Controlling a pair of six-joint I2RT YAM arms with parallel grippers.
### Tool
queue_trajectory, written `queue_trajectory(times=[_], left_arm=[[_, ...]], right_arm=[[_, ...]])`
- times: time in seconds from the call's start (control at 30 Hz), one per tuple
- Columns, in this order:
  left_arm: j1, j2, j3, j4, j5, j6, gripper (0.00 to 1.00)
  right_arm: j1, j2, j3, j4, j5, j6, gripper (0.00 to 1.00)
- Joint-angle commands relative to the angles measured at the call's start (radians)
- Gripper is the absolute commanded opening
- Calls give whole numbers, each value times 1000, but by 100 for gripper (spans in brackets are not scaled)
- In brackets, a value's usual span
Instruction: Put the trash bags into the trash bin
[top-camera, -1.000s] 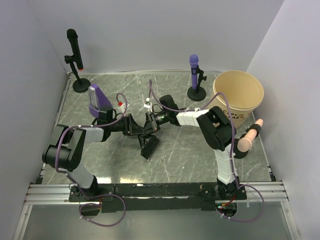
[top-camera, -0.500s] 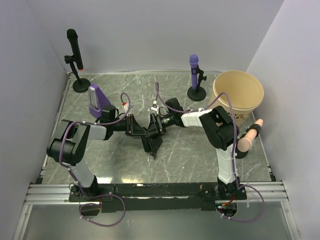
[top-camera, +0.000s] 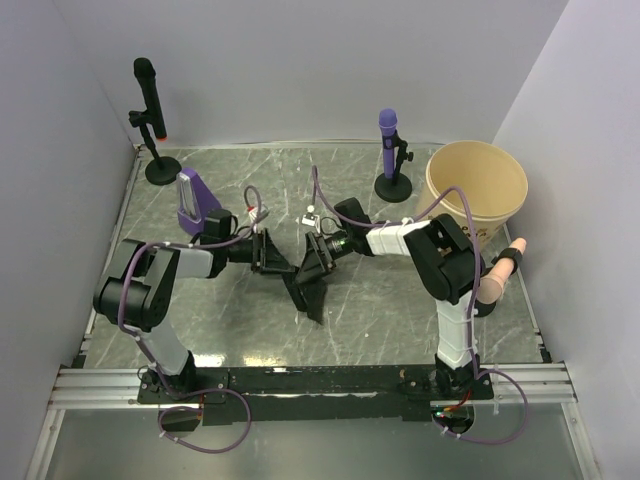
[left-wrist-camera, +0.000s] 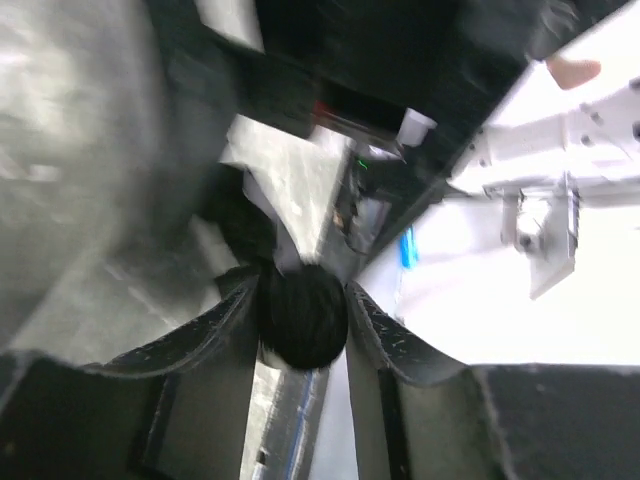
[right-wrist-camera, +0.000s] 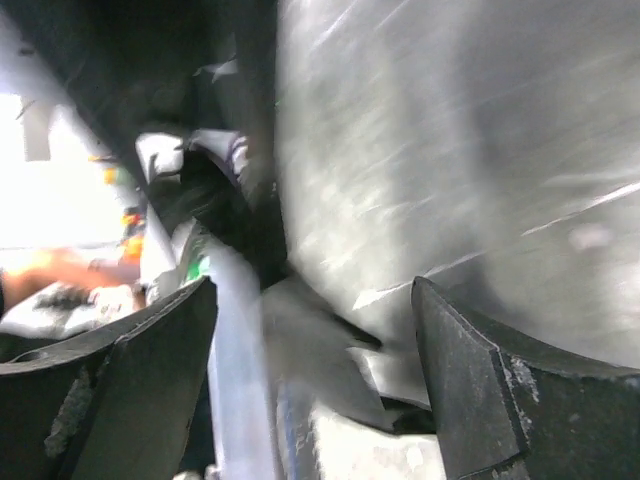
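Black crumpled trash bag (top-camera: 307, 292) hanging in a narrow bunch, left fingers (left-wrist-camera: 200, 335) pinching its top, right fingers (right-wrist-camera: 470, 370) spread open

Left gripper (left-wrist-camera: 303, 297): two dark fingers (left-wrist-camera: 190, 345) rise from the bottom of the view, tips curving in toward each other.
Grip: the tips press on a bunched wad of trash bag (left-wrist-camera: 303, 328), and it touches both of them.
Trash bag: glossy black and crumpled tight, bulging out between the tips.
Table (left-wrist-camera: 70, 150): grey marbled top fills the left side, tilted and smeared.
Top of view: a dark mass, too blurred to name.
Right side: a white arm link (left-wrist-camera: 560, 135) against bright white, with a small peach tip (left-wrist-camera: 572, 70) above it.
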Motion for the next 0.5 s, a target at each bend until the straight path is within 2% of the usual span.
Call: queue_trajectory(times=[0.0, 0.17, 0.2, 0.3, 0.47], left_arm=[[42, -26, 17, -13, -109, 29, 42], [40, -13, 16, -2, -92, 23, 39], [40, -11, 16, -8, -98, 30, 35], [42, -3, 16, -10, -106, 37, 34], [40, 7, 20, -2, -106, 31, 28]], right_arm=[[12, -88, 10, -120, -212, -165, 86], [18, -109, -10, -149, -197, -193, 87], [21, -114, -4, -195, -174, -229, 86], [35, -111, 13, -306, -82, -343, 85], [52, -108, -23, -268, 78, -324, 82]])
